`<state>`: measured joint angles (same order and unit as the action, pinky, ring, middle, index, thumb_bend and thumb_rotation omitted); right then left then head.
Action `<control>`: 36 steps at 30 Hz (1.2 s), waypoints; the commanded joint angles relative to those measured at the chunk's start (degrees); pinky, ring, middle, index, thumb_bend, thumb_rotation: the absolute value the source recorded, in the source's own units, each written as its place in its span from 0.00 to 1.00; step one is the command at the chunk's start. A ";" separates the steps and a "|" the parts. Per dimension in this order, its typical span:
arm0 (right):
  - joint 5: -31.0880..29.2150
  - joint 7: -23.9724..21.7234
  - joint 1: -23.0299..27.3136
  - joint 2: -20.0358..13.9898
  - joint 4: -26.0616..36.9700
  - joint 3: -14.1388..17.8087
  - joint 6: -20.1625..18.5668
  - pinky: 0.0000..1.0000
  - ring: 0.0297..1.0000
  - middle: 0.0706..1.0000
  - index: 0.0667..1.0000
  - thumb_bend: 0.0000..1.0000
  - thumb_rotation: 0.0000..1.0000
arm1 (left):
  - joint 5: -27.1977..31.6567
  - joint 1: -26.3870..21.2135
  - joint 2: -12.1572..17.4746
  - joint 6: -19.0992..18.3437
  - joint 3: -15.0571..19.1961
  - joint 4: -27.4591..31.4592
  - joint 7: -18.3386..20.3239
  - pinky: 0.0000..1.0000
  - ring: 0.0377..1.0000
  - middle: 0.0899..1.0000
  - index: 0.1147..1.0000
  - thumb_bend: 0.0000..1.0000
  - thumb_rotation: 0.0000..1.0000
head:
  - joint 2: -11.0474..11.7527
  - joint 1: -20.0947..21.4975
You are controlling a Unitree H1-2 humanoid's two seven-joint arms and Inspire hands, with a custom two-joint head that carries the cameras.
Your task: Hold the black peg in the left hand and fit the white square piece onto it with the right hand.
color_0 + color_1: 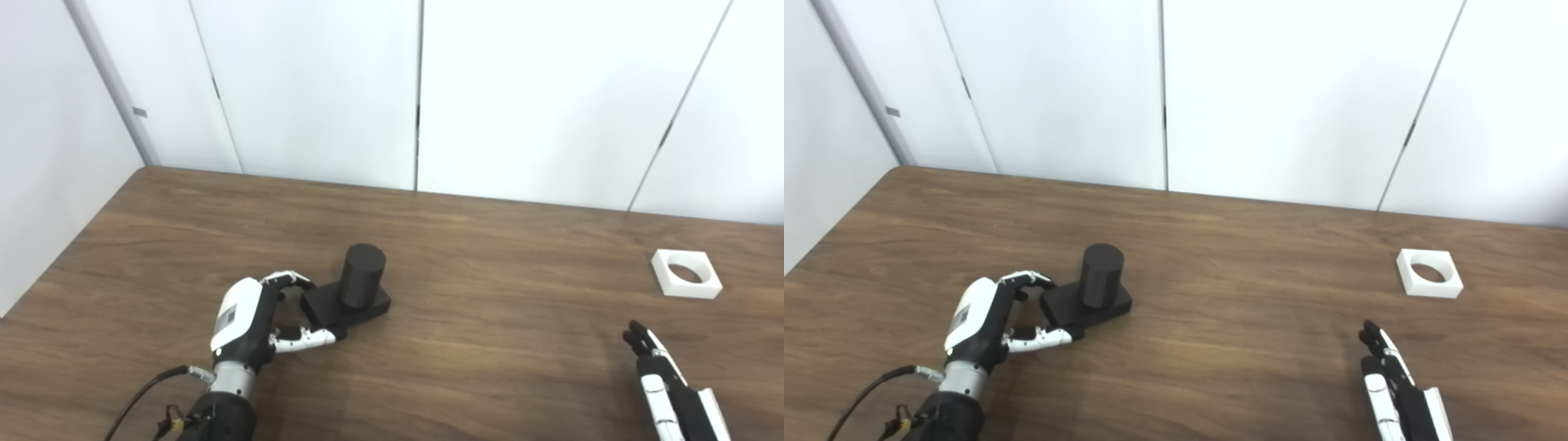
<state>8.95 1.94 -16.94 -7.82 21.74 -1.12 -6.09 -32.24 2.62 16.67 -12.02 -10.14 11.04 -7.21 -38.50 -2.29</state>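
Observation:
The black peg point(361, 275) is an upright cylinder on a flat square black base point(318, 306), standing on the wooden table point(490, 257) left of centre. My left hand point(254, 318) lies just left of the base, part shut, its fingers curved around the base's left corner and thumb at its front edge, closed on it. The white square piece point(686, 274), with a round hole, lies flat far to the right. My right hand point(664, 383) is at the bottom right, fingers stretched out and open, a hand's length short of the white piece.
White wall panels point(306, 92) stand behind the table's far edge. The table's left edge point(67, 251) runs close to the left wall. A black cable point(144, 392) trails from my left forearm.

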 commanded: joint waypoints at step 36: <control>-1.39 1.92 0.93 2.87 4.40 -2.20 -2.73 0.95 0.92 0.89 0.91 0.43 1.00 | -6.18 2.35 5.12 14.60 -14.62 -0.79 15.08 0.88 0.81 0.72 0.42 0.52 0.04 | -7.03 7.52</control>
<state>7.91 3.69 -16.67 -7.66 23.83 -3.25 -9.69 -36.93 4.61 20.53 3.11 -23.25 12.74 4.00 -45.53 5.19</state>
